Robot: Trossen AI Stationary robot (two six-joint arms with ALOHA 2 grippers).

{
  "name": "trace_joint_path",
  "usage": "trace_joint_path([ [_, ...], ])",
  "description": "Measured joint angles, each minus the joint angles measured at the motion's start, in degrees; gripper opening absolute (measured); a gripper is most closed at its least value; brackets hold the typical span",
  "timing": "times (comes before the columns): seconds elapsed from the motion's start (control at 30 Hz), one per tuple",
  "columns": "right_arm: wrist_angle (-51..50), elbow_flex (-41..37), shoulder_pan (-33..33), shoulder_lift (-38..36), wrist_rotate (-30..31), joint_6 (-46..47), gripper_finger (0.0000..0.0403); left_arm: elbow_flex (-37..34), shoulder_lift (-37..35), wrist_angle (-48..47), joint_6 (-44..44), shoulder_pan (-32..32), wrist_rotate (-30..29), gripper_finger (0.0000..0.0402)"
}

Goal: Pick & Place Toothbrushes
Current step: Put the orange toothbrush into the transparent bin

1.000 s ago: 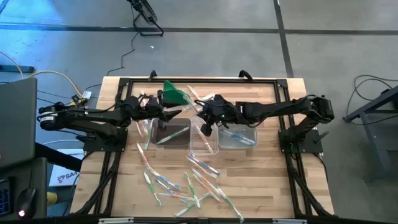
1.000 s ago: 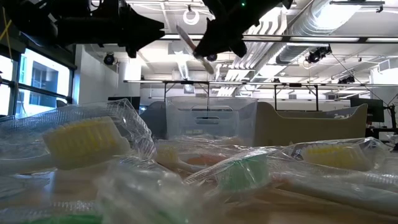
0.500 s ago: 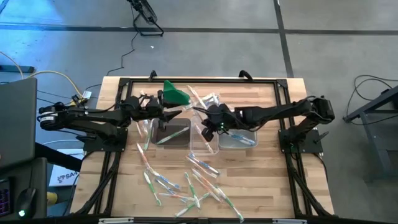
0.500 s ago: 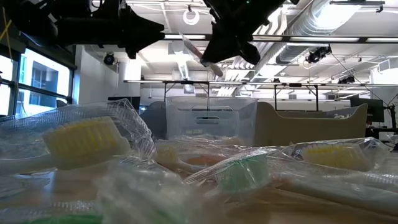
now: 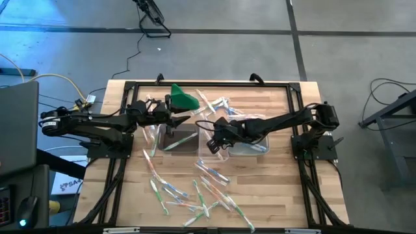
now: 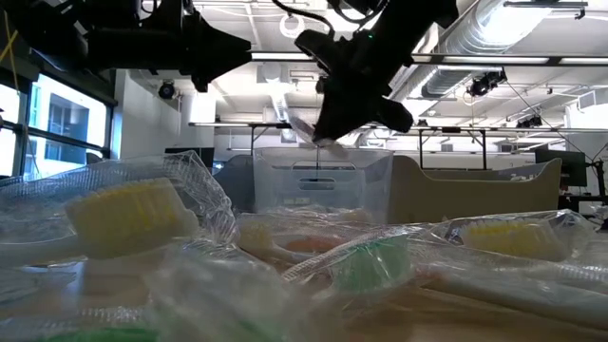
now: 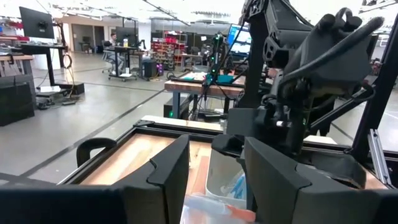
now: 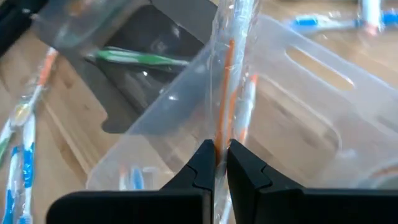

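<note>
Toothbrush (image 8: 227, 74) pinched in right gripper (image 8: 217, 163), above middle tub's (image 8: 323, 74) rim.

The tabletop (image 5: 273, 175) is pale striped wood framed in black. A solid green cloth lump (image 5: 182, 99) lies at upper centre of the high view. The wrapped toothbrushes (image 5: 195, 192) in the lower centre are whitish with green, orange and blue parts. The right end effector (image 8: 216, 163), black, pinches an orange-striped toothbrush (image 8: 225, 93); a green one (image 8: 140, 58) lies in the dark grey left tub (image 5: 177, 138).

Bright overhead strip lights — blurred low-view foreground.
</note>
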Motion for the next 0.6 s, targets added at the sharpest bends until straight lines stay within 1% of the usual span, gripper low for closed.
trace_joint_path([
  [0.2,-4.0,0.0,-0.1,0.5,-1.3,4.2,0.0013,0.0,0.0,-1.0,-0.2,0.0,0.0,0.0152],
  [0.27,-4.4,0.0,-0.1,0.9,-2.0,4.4,0.0013,0.0,0.0,-2.0,-0.2,0.0,0.0,0.0152],
  [0.5,-4.0,-0.1,0.0,3.2,-7.3,2.8,0.0013,0.0,0.0,-3.0,-0.2,0.0,0.0,0.0152],
  [0.6,-4.4,0.0,-0.1,3.9,-7.8,2.7,0.0013,0.0,0.0,-3.0,-0.2,0.0,0.0,0.0152],
])
